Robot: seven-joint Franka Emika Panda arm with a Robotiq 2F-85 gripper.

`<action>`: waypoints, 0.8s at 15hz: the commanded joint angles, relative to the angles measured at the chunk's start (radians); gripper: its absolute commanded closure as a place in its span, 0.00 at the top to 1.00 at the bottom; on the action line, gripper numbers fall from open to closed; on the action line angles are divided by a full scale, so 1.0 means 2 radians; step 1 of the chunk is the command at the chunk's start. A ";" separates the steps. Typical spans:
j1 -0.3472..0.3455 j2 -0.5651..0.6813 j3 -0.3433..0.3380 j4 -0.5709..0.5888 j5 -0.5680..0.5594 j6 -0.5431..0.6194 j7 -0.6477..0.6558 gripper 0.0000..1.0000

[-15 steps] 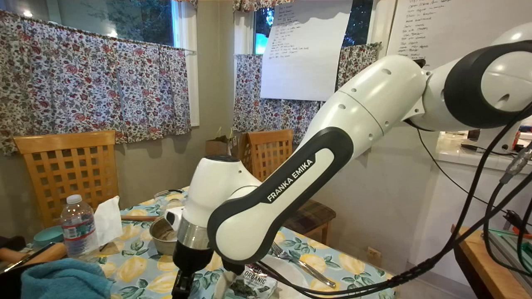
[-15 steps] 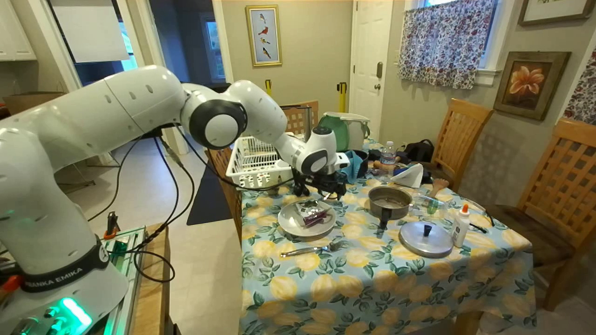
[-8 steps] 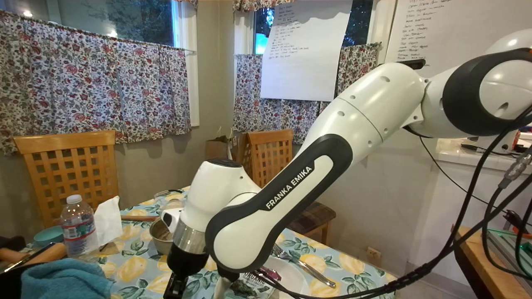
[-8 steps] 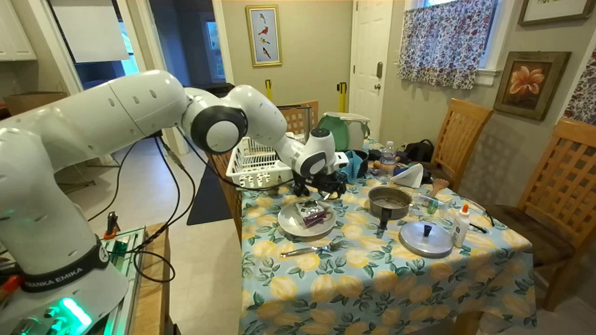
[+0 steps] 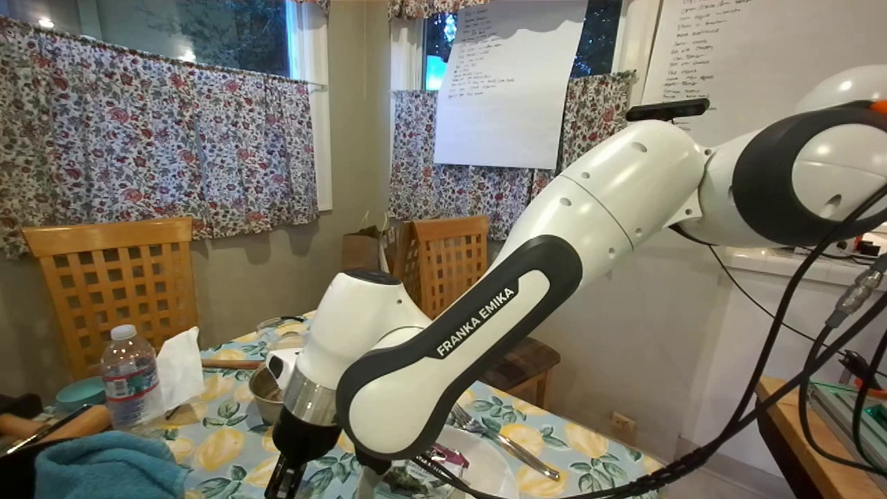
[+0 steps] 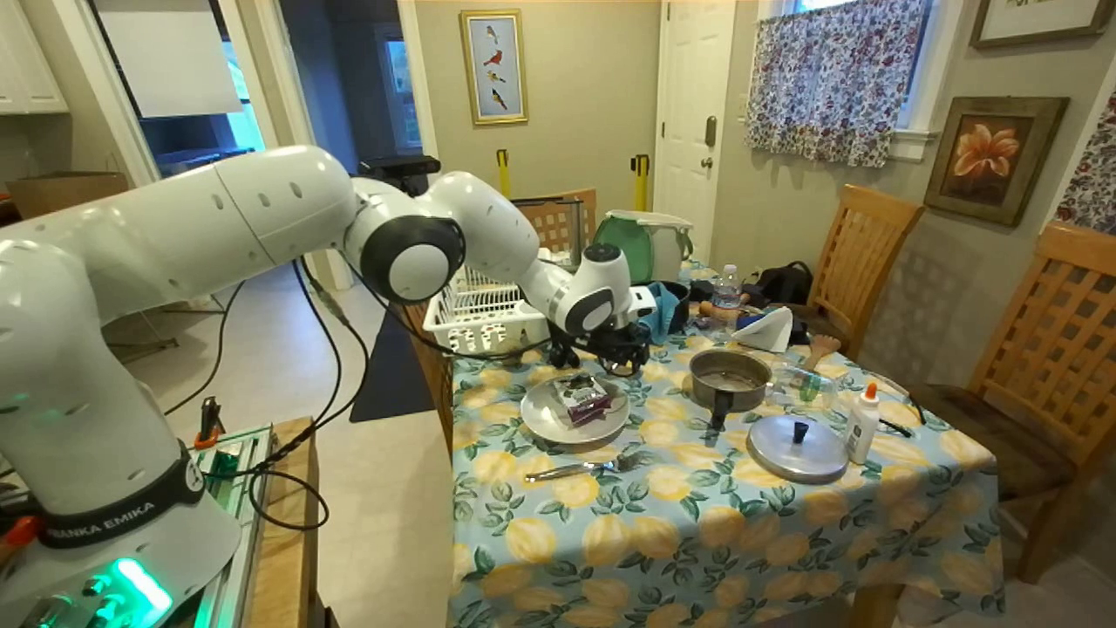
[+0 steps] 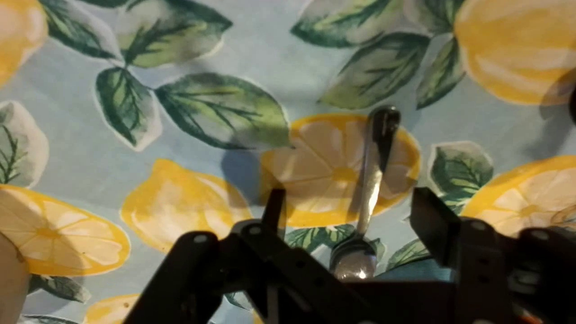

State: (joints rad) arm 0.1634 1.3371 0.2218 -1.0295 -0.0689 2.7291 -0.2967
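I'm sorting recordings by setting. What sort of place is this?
Most likely the dining area of a home: it has a lemon-print tablecloth, lattice-backed wooden chairs near it, and short floral curtains.

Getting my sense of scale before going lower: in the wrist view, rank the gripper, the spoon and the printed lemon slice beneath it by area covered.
1. Gripper, though nearness enlarges it, so its true size is unsure
2. Printed lemon slice
3. Spoon, slim; in length, it and the slice look roughly alike
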 commanded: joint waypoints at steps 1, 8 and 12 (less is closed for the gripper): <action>0.001 0.027 0.010 0.037 0.003 0.002 -0.010 0.98; 0.000 0.037 0.022 0.051 0.002 0.005 -0.014 0.74; 0.000 0.036 0.025 0.055 0.002 0.005 -0.015 0.69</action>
State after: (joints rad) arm 0.1648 1.3761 0.2503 -0.9642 -0.0689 2.7300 -0.3026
